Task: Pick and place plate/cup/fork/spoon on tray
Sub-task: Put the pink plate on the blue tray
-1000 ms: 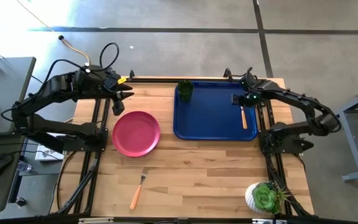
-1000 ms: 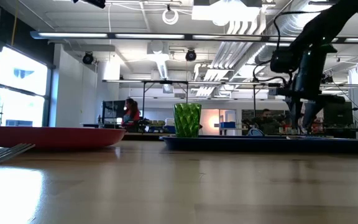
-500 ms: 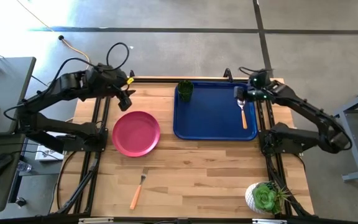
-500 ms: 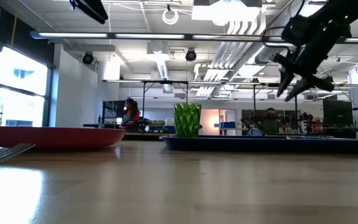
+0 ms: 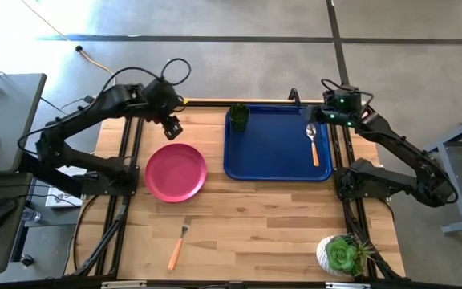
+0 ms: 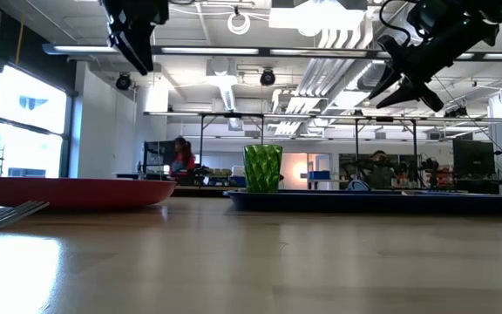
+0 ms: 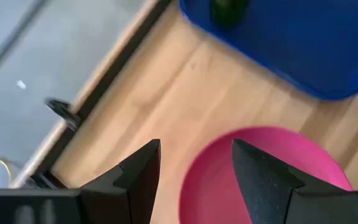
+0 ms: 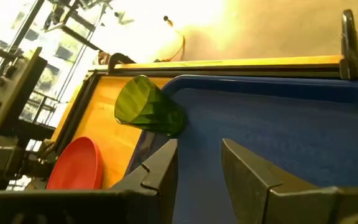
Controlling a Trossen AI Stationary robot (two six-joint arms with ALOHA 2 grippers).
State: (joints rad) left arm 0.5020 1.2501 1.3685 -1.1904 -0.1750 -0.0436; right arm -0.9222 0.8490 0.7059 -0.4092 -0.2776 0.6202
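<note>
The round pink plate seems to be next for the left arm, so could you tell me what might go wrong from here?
1. The round pink plate lies flat on the wooden table, so the open left claw above its far edge may slip off the shallow rim.
2. The translucent green cup and orange-handled spoon already occupy the blue rectangular tray; a carelessly placed plate could knock them.

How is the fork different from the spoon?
The spoon lies on the blue tray, near its right edge; the fork lies on the bare wooden table, off the tray. The spoon ends in a rounded bowl, the fork in tines. The spoon lies nearly straight along the tray's side; the fork lies slanted. Both are slim, with orange handles and silver ends.
</note>
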